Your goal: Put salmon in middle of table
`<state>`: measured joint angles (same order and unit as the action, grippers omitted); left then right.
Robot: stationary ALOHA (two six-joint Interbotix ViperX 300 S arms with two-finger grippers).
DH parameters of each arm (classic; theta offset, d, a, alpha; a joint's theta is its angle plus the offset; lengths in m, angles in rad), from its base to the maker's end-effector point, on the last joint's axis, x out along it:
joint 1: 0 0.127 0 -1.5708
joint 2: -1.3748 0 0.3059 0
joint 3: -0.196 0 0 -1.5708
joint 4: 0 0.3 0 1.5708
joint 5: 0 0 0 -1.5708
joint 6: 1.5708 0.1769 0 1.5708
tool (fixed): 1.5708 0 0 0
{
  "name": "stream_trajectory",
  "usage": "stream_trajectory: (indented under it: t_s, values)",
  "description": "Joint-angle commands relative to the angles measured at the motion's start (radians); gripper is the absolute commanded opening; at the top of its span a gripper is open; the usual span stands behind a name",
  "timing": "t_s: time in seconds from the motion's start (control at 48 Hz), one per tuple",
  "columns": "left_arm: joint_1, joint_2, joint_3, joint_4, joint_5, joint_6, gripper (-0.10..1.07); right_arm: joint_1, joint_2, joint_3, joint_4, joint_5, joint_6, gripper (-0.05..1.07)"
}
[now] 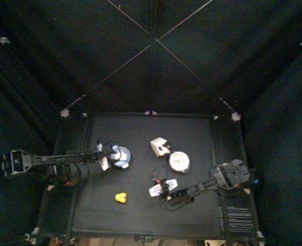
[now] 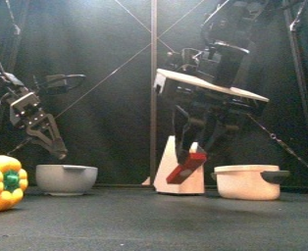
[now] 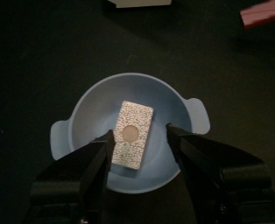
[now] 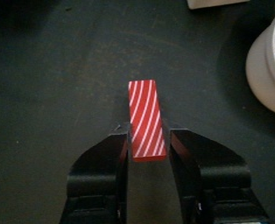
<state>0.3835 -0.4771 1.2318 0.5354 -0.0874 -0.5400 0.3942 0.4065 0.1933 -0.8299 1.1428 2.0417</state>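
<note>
Your right end effector (image 4: 148, 149) is clamped on the salmon (image 4: 146, 120), a red block with white stripes, gripping its near end so the rest juts out in front of the jaws. In the front view the salmon (image 2: 187, 167) hangs tilted and looks clear of the tabletop (image 2: 130, 221), which fits a carry toward the middle. It hangs in front of a white wedge-shaped block (image 2: 172, 167), with a white pot (image 2: 247, 181) to one side.

Your left end effector (image 3: 140, 153) hovers with jaws spread wide over a pale blue bowl (image 3: 88, 114) holding a speckled block (image 3: 130, 134), well off to the left; that arm seems idle for this job.

From above, the salmon (image 1: 159, 188) sits right of the yellow pepper (image 1: 120, 197), toward the front of the matte black tabletop, short of its middle. Black curtains enclose the tabletop.
</note>
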Motion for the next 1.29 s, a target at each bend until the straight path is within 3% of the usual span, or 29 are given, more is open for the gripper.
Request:
stream_trajectory:
  t_s: [0.0,0.479,0.958,1.271]
  values:
    - [-0.002,0.0,-0.015,-0.002,-0.003,0.002,0.86,0.0,-0.002,-0.061,-0.005,0.054,-0.008,0.55]
    - [0.0,0.0,-0.015,-0.002,-0.003,0.002,0.86,-0.008,0.009,-0.052,0.037,0.049,-0.014,0.89]
    - [-0.002,0.0,-0.015,-0.002,-0.002,0.003,0.86,-0.021,0.009,0.02,0.092,-0.19,-0.015,0.91]
    - [-0.002,0.0,-0.015,-0.002,-0.002,0.003,0.86,-0.021,0.012,0.015,0.089,-0.202,-0.015,0.91]
